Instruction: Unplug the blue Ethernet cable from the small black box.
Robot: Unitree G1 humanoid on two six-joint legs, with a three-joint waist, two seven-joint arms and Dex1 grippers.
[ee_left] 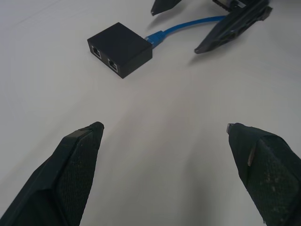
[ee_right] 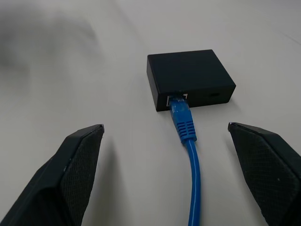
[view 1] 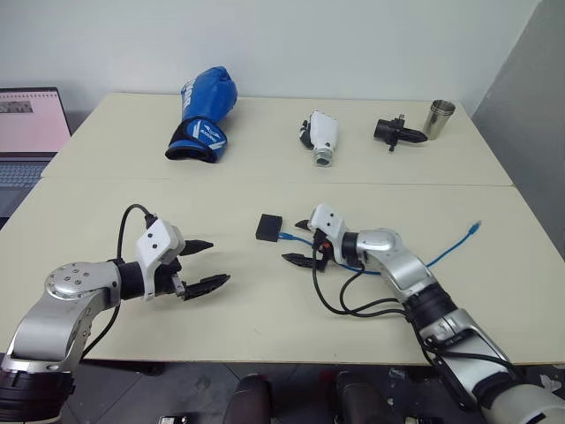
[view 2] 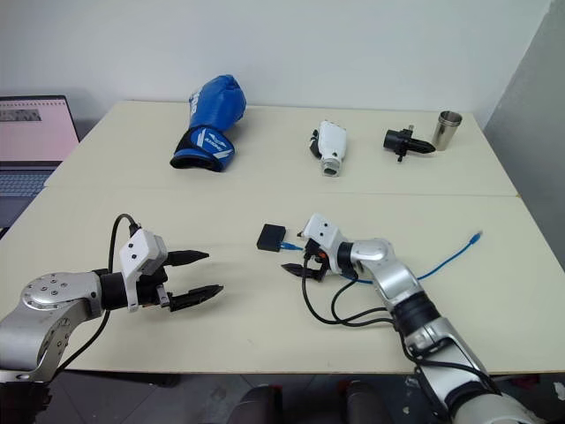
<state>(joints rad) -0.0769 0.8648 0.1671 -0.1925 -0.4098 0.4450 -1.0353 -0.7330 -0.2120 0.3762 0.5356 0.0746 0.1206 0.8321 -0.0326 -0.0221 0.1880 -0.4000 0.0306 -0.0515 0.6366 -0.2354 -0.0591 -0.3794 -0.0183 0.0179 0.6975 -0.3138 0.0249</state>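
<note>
Table: one cream table, a seam running across it beyond the grippers; everything below sits on it except the laptop.
Laptop: one laptop, open, off the table's edge on the left gripper's outer side, well apart from both grippers.
Boxing glove: one blue boxing glove, far beyond the left gripper, at the back of the table.
White device: one white device with a black strap and round end, far beyond the right gripper.
Black gadget: one black cylindrical pronged gadget, further out on the right gripper's outer side, touching or just beside one metal cup.
Blue Ethernet cable: one blue Ethernet cable; its long axis runs from the box straight back between the right gripper's fingers, then under that arm and out to its free end on the table at the arm's outer side. The plug points into the box and is seated in a port.
Small black box: one small black box, flat on the table, just ahead of the right gripper, its cable port facing that gripper; two empty ports face the left gripper.
Right gripper: right gripper spread wide, holding nothing, straddling the cable near the plug without touching it.
Left gripper: left gripper spread wide, empty, aimed at the box, well short of it.
In the way: bare tabletop lies between the left gripper and the box; the blue plug and cable lie between the right gripper and the box.
</note>
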